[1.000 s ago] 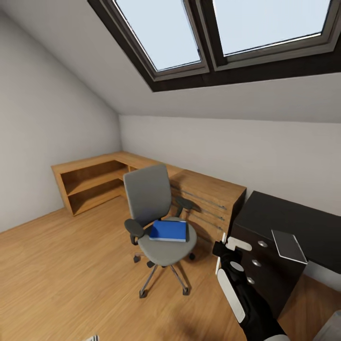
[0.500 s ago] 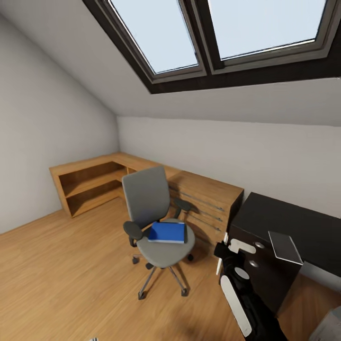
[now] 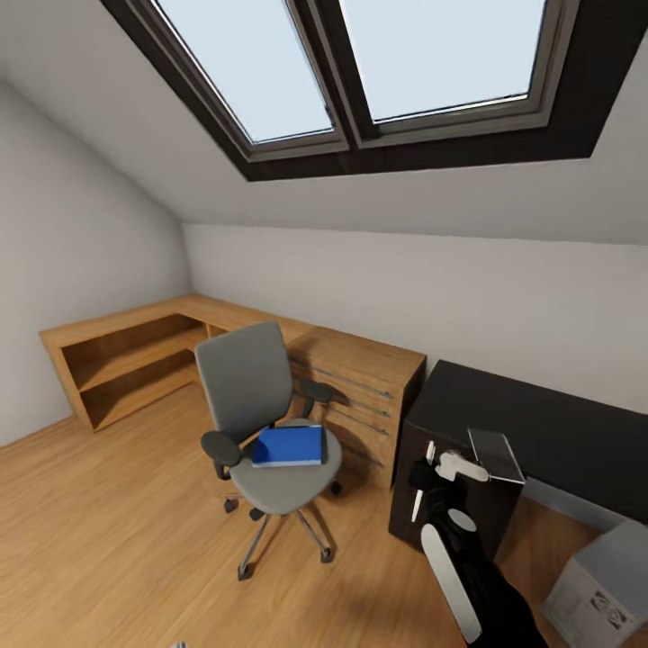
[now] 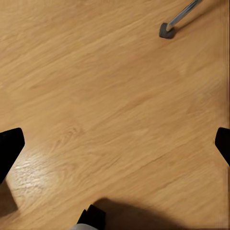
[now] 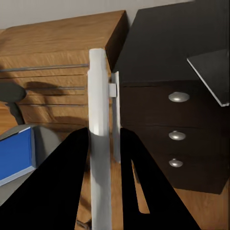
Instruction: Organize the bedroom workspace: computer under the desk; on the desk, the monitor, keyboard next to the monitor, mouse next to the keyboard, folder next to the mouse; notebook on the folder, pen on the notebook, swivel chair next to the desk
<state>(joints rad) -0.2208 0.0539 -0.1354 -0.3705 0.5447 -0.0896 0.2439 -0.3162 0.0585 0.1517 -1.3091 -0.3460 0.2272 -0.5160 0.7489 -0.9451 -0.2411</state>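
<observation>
The grey swivel chair (image 3: pixel 247 396) stands on the wooden floor with the blue folder (image 3: pixel 289 445) flat on its seat. To its right is the black desk (image 3: pixel 549 423) with its drawer unit (image 5: pixel 177 136). The dark grey notebook (image 3: pixel 496 454) lies on the desk's near corner, overhanging the edge. My right gripper (image 3: pixel 430 481) hangs in front of the drawers, shut on the white pen (image 5: pixel 99 143), which stands upright between the fingers. The light grey computer (image 3: pixel 598 585) sits on the floor at the lower right. My left gripper (image 4: pixel 115 143) is open above bare floor.
A light wooden drawer chest (image 3: pixel 360 387) and a low open shelf (image 3: pixel 117 360) run along the back wall under the sloped ceiling with skylights (image 3: pixel 360 63). One chair caster (image 4: pixel 166 29) shows near my left gripper. Open floor lies left of the chair.
The head camera has turned right, so chair and shelf sit further left in the picture and the computer has come into view. My right gripper still holds the pen in front of the drawers.
</observation>
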